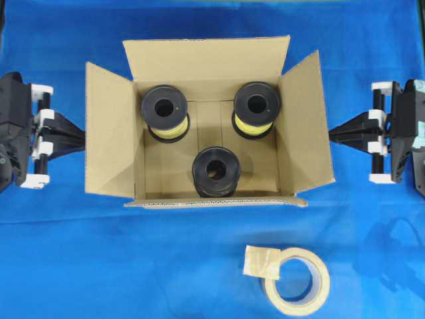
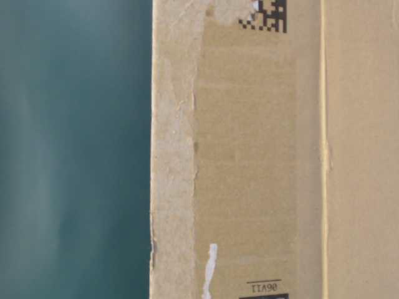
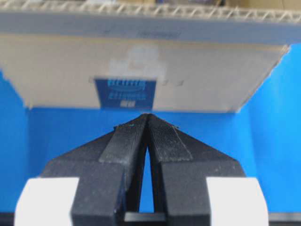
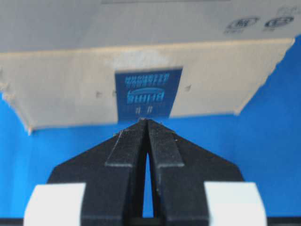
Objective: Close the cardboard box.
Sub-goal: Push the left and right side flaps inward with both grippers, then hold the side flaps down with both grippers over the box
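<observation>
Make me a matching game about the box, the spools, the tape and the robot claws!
Things:
1. cardboard box
2. three spools
3. tape roll
4. left gripper and right gripper

States:
A. lying on the blue cloth, in front of the box
B. fingertips pressed together, pointing at a side flap
C. flaps open
D. standing inside the box

Pairs: 1-C, 2-D, 3-A, 4-B

Both arms are matte black with white blocks, ending in ribbed, wedge-shaped black jaws.
</observation>
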`<state>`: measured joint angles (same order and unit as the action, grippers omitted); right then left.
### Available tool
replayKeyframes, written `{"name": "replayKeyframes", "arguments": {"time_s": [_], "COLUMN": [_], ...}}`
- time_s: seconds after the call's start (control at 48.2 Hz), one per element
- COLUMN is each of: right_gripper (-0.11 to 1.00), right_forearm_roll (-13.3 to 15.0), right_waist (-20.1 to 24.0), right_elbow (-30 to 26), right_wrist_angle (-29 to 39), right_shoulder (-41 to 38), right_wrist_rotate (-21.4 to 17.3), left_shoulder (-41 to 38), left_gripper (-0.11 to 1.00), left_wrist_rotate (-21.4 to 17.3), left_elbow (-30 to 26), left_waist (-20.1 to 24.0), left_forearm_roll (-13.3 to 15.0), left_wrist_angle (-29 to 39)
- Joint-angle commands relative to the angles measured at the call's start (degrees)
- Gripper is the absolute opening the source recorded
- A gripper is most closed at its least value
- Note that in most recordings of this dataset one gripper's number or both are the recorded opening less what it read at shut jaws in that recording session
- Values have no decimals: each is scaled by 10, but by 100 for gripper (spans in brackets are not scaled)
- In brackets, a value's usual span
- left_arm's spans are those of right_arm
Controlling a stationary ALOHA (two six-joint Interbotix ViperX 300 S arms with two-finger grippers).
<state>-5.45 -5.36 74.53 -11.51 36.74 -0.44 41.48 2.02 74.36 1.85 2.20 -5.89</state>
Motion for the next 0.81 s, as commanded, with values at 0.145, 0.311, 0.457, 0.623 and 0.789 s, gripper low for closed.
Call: {"name": "replayKeyframes", "arguments": {"time_s": [0.145, 0.311, 0.457, 0.623, 0.789], "right_gripper": [0, 0, 0, 0, 0], "right_forearm_roll": [0, 2, 1, 1, 1], "right_waist": [-2, -2, -2, -2, -1], "right_elbow": [-44, -75, -102, -138, -179], "right_wrist_angle": [-76, -81, -103, -127, -127], "right_shoulder": [-40, -72, -109, -166, -218], "right_wrist_rotate": [3, 4, 4, 4, 4], "left_shoulder": [-97, -157, -210, -254, -285], "left_gripper": [0, 0, 0, 0, 0], "left_wrist_rotate": [-1, -7, -10, -12, -19], "left_elbow": [-43, -87, -131, -177, -209], "left_waist": [-2, -3, -3, -2, 0], "left_forearm_roll": [0, 1, 0, 0, 0], "left_wrist_angle": [-142, -160, -161, -160, -157]}}
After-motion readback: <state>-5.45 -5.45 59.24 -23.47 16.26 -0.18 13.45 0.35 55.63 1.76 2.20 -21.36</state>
